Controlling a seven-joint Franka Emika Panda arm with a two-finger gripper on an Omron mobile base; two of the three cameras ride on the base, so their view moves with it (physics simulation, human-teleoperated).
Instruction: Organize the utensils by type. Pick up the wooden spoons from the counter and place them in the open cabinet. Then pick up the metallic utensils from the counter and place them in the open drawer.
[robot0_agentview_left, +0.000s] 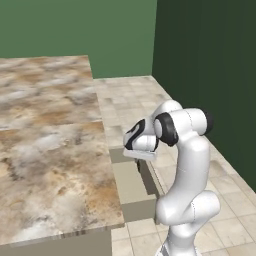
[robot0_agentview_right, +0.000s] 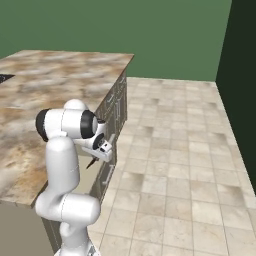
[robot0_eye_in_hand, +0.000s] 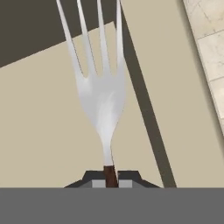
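My gripper (robot0_eye_in_hand: 111, 179) is shut on the dark handle of a metallic utensil, a silver fork (robot0_eye_in_hand: 103, 98) whose tines point away from the hand. Under the fork lies the plain beige inside of the open drawer (robot0_eye_in_hand: 39, 131). In the left base view the gripper (robot0_agentview_left: 139, 164) hangs low over the open drawer (robot0_agentview_left: 131, 186), which juts out from the marbled counter (robot0_agentview_left: 50, 165). From the right base view the gripper (robot0_agentview_right: 95, 159) points down beside the counter (robot0_agentview_right: 50, 95) edge. The fork's dark handle (robot0_agentview_right: 92, 163) shows just below the hand.
Beige tiled floor (robot0_agentview_right: 175, 165) spreads to the right of the counter. A dark green wall (robot0_agentview_left: 210, 65) stands beyond it. Drawer fronts with grey bar handles (robot0_agentview_right: 116, 107) run along the counter's side. The drawer's taupe rim (robot0_eye_in_hand: 146, 113) crosses the hand view.
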